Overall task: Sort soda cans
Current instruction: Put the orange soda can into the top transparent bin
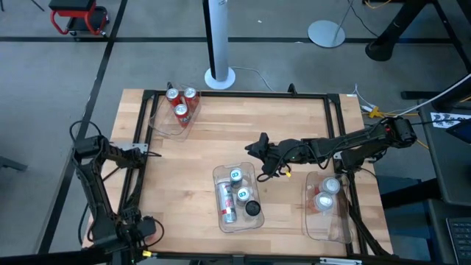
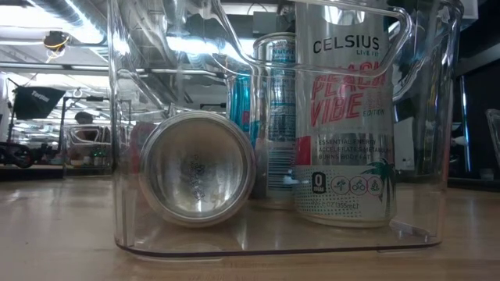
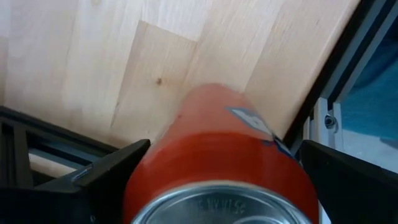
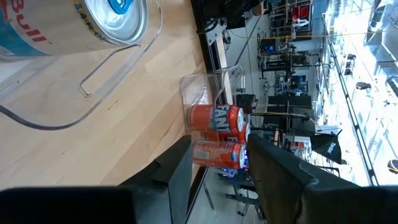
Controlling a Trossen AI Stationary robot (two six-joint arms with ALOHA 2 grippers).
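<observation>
My left gripper [image 1: 147, 152] is at the table's left edge, open around a red soda can [image 3: 217, 155] with a silver top. My right gripper [image 1: 257, 147] is open and empty over the table's middle, just beyond the middle bin's far side. It also shows in its own wrist view [image 4: 219, 140]. Three red cans [image 1: 180, 103] stand in the clear far-left bin [image 1: 163, 124]. The middle bin [image 1: 221, 221] holds several cans: a teal-topped one [image 1: 235, 175], a dark-topped one [image 1: 253, 208], and one lying on its side [image 2: 195, 168]. Two silver-topped cans [image 1: 327, 193] stand in the right bin [image 1: 327, 228]. My left gripper has the red can between its two fingers, one finger [image 3: 106, 171] on each side of the can's wall [image 3: 186, 149]. The can lies along the fingers, with its silver end [image 3: 221, 208] toward the wrist. I cannot tell whether it touches the table.
A black frame [image 1: 243, 94] runs around the wooden table top [image 1: 221, 140]. A white pole on a round base [image 1: 219, 73] stands beyond the far edge. Bare wood lies between the three bins.
</observation>
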